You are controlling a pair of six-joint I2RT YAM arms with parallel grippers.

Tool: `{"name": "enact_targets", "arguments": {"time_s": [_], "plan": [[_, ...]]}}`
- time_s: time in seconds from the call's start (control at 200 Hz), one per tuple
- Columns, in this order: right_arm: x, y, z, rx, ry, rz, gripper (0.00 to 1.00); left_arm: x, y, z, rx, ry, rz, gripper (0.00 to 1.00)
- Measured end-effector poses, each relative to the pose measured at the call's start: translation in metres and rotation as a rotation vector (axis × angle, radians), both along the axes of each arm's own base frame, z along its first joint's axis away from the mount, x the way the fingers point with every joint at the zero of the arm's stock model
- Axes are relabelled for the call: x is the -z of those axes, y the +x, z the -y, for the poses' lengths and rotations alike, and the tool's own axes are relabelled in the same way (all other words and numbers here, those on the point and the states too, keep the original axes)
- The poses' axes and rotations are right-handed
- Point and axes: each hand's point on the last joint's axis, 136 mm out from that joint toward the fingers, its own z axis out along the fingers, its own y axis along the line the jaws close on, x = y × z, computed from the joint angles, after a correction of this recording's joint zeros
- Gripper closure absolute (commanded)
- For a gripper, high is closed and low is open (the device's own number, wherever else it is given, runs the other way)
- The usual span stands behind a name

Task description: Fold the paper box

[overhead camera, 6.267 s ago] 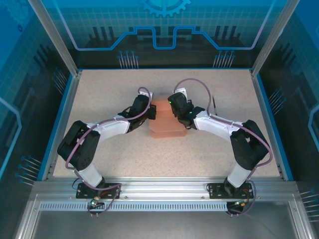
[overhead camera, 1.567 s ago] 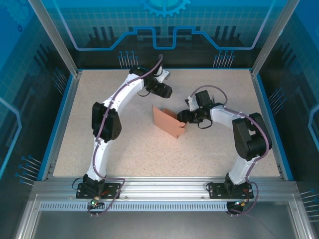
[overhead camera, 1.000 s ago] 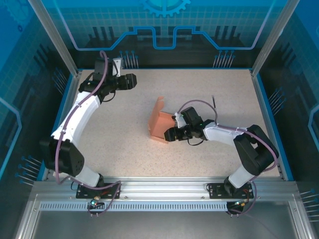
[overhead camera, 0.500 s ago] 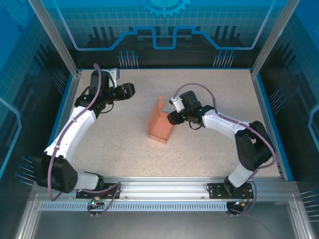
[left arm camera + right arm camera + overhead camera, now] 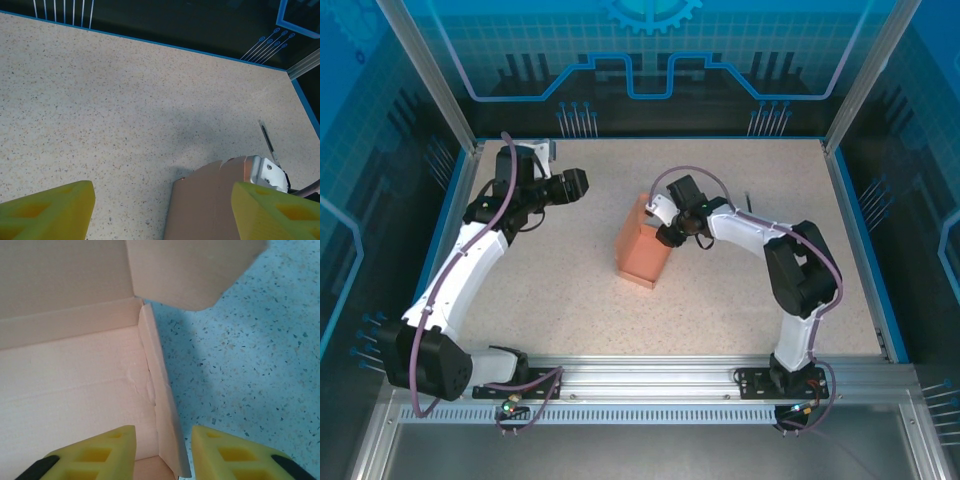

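Paper box (image 5: 640,252) sits near the middle of the surface (image 5: 540,290). It is salmon-orange thin card, matte, partly folded into a boxy rectangular shape. In my right wrist view the paper box (image 5: 75,390) is open inside: flat floor with faint creases, a low upright side wall (image 5: 165,430) with a small wrinkle at the fold, and a flap (image 5: 195,270) with clipped corners sticking out past it.

Right pincer (image 5: 661,228) is at the box's far right edge. Close up, the right pincer (image 5: 162,455) is narrow, and its blocky yellow fingers (image 5: 95,455) straddle that side wall, one inside and one outside. I see thin gaps on both sides, so no clamp visible.

Left pincer (image 5: 576,185) is up at the far left, well apart from the box. From its wrist camera the left pincer (image 5: 162,212) is wide, nothing between the yellow tips; box (image 5: 205,200) is visible below it.

The surface is speckled beige, stone-like, with a blue rim. A thin dark stick (image 5: 748,203) lies flat to the right of the box, apart from it.
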Motion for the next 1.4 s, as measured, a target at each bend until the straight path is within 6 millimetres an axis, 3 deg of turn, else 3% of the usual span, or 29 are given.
{"name": "enact_targets", "arguments": {"time_s": [0.57, 0.996, 1.401], "plan": [[0.019, 0.008, -0.003, -0.117, -0.087, 0.001, 0.86, -0.002, 0.001, 0.001, 0.005, -0.005, 0.012, 0.27], [0.019, 0.013, 0.001, -0.123, -0.135, 0.032, 0.85, -0.001, 0.001, 0.003, 0.013, -0.009, 0.012, 0.27], [0.027, 0.012, 0.009, -0.119, -0.182, 0.018, 0.78, 0.004, 0.0, 0.003, 0.013, -0.008, 0.002, 0.27]]}}
